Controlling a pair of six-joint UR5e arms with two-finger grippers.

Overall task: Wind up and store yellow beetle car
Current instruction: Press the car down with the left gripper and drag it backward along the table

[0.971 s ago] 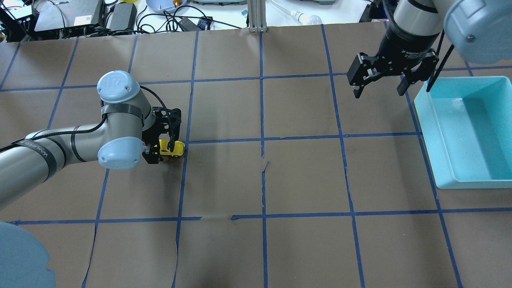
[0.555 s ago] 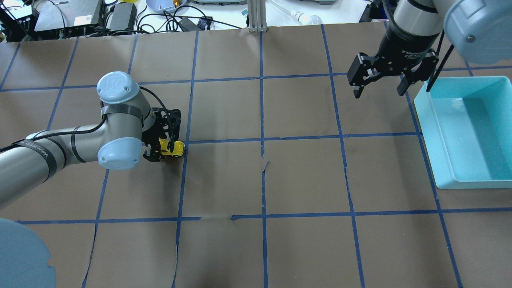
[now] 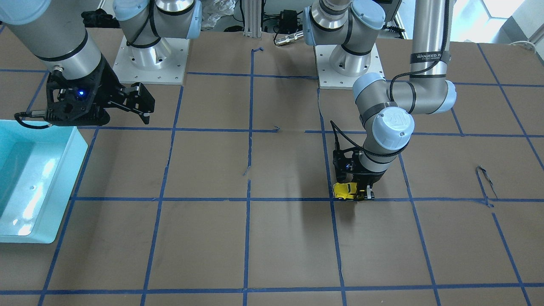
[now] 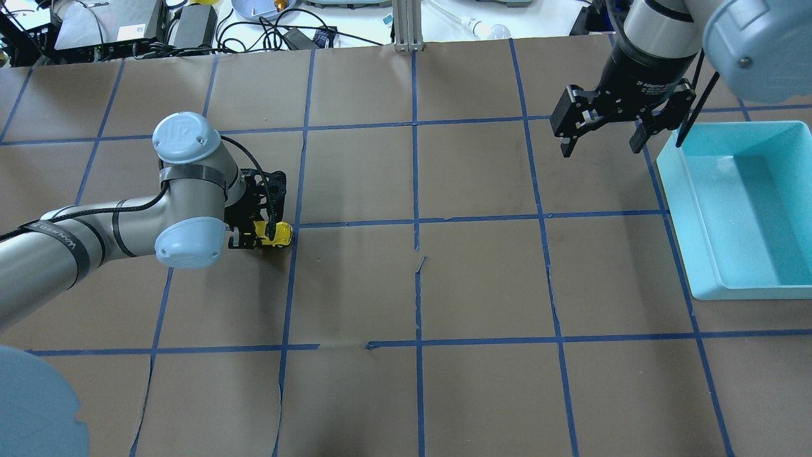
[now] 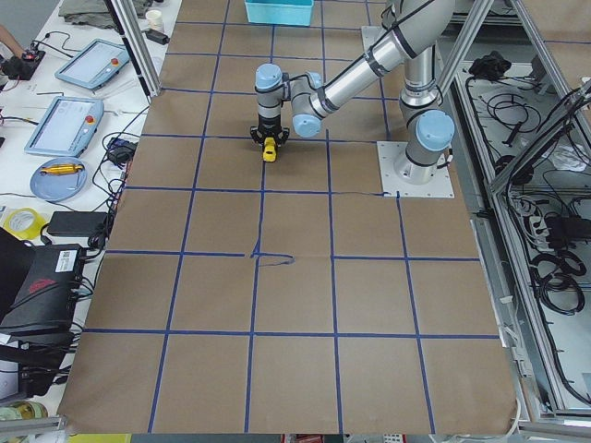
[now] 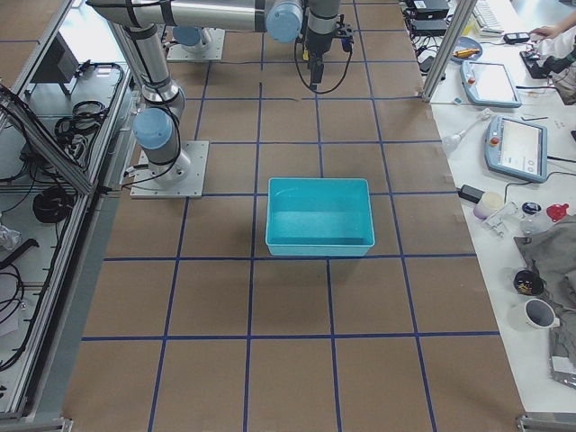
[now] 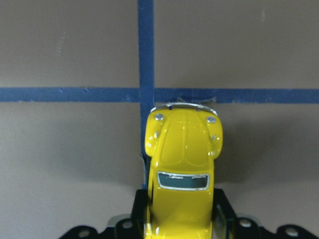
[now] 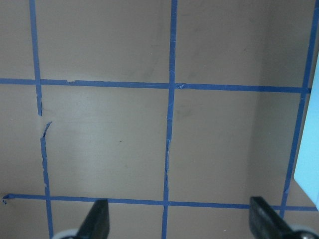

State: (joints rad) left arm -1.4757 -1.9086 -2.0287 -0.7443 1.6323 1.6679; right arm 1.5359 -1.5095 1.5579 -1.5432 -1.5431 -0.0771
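Observation:
The yellow beetle car [image 4: 275, 235] is low at the table surface by a blue tape crossing, left of centre. My left gripper [image 4: 257, 236] is shut on its rear half, and its nose sticks out to the right. The left wrist view shows the car [image 7: 183, 164] between the fingers, hood pointing away. It also shows in the front view [image 3: 345, 191] and in the left side view [image 5: 269, 150]. My right gripper [image 4: 599, 149] is open and empty, hovering above the table at the far right, next to the bin. Its fingertips [image 8: 97, 221] show wide apart.
A light-blue bin [image 4: 674, 190] stands at the right edge of the table. It shows no contents in the overhead view or in the right side view [image 6: 319, 247]. Brown paper with blue tape grid lines covers the table [image 4: 482, 285]. Cables and gear lie beyond the far edge.
My left gripper's near finger has drawn in toward the car and the wrist has shifted slightly. The car has barely moved. The right arm has not moved.

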